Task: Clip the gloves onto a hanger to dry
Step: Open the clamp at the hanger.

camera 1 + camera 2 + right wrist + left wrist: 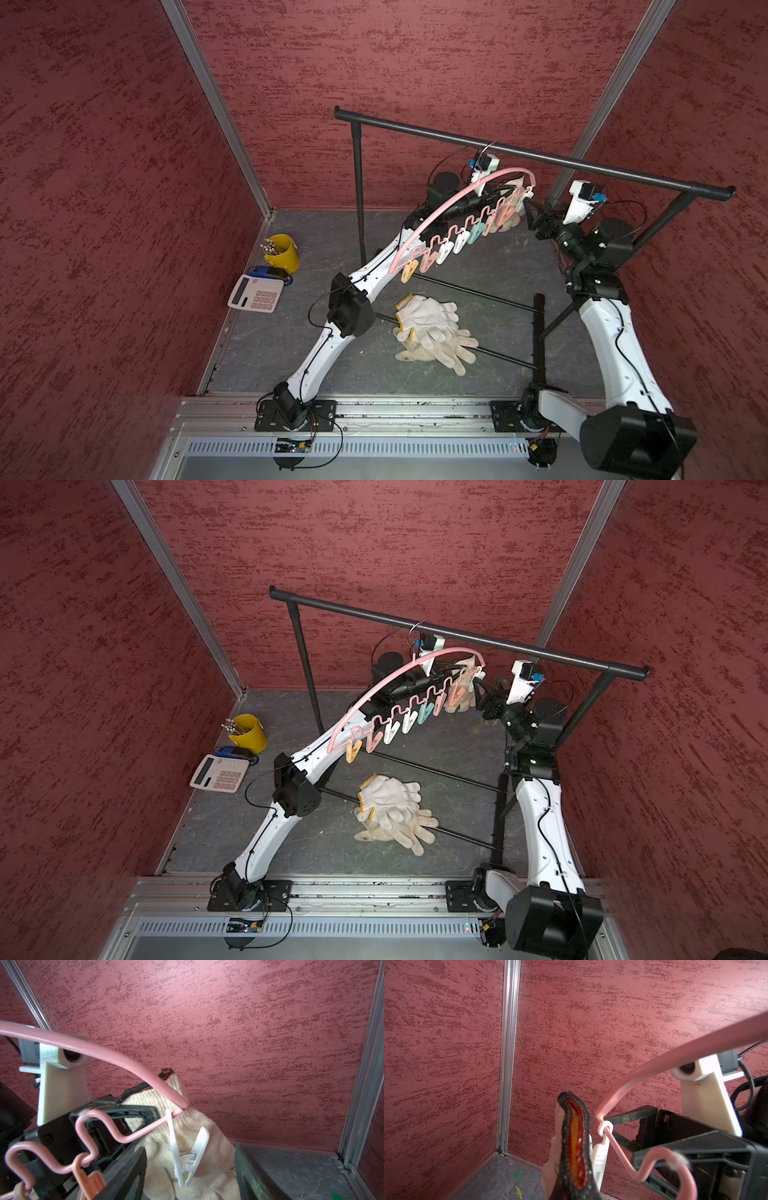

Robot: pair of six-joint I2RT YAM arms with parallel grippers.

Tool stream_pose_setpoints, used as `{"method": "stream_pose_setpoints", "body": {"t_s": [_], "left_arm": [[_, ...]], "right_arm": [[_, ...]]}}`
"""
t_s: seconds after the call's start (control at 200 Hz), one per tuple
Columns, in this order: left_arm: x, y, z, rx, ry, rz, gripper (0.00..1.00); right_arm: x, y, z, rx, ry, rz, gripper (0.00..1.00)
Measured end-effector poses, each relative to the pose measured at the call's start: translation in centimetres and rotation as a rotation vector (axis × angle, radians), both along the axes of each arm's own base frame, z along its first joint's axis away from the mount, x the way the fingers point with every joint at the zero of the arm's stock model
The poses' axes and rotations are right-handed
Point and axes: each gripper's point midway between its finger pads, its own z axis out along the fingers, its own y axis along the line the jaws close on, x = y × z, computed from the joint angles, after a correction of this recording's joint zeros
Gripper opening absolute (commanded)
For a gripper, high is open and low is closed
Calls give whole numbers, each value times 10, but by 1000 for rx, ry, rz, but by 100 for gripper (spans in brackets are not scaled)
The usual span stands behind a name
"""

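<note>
Glove [191,1124] beside right hand [189,1150] (fingers [133,1169] spread)

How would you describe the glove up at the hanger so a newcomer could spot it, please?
From the black garment rack hangs a pink hanger. At its end nearest the right arm, one cream glove is held up beside the last white clothespin. Its cuff edging is dark red-black; the piled gloves below show yellow cuffs.

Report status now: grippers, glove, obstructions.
Left gripper shut on glove at hanger end. Right gripper open, astride white clothespin. Glove not visibly clipped. Spare gloves piled below.
</note>
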Motion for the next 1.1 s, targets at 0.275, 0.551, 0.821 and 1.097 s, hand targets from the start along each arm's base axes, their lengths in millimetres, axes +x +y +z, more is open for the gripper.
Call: {"method": "stream_pose_setpoints", "body": {"t_s": [0.275,0.551,0.821,1.097], "left_arm": [[0,0,0,1,0,-1,0],[0,0,-1,3,2,-1,0],[0,0,-2,7,2,0,0],[0,-1,-3,12,2,1,0]], "right_arm": [[17,-2,-18,-14,43,6,63],[24,-3,-12,-22,27,8,57],[24,-2,-3,-35,-2,18,47],[23,-1,-2,-48,-8,18,37]]}}
